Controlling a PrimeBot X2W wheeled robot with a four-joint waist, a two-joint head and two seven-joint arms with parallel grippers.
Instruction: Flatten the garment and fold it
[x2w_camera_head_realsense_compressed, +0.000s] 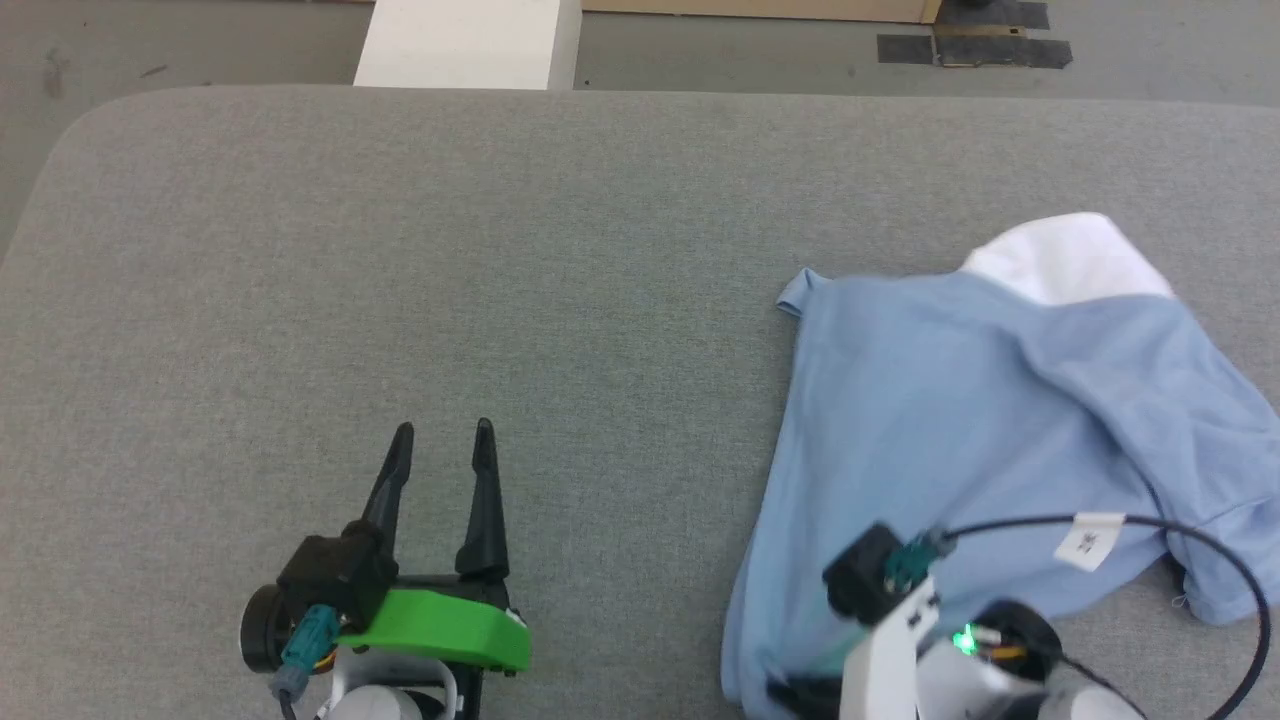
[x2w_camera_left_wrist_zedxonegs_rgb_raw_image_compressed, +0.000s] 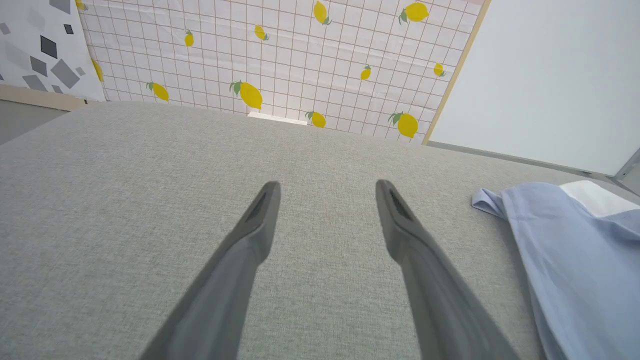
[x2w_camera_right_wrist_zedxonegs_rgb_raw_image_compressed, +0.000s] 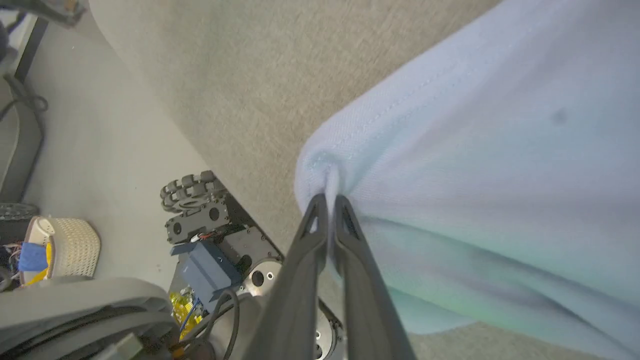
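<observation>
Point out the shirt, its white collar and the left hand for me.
Shirt (x2w_camera_head_realsense_compressed: 950, 420), head view, middle of the blue fabric.
Collar (x2w_camera_head_realsense_compressed: 1070, 258), head view, centre of the white part.
Left hand (x2w_camera_head_realsense_compressed: 443, 428), head view, midway between its open fingertips.

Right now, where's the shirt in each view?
Head: shirt at right, middle down to bottom edge.
Left wrist: shirt at right edge, lower half.
Right wrist: shirt across centre and right, corner pinched by right gripper.
Shared landmark: grey table under it.
</observation>
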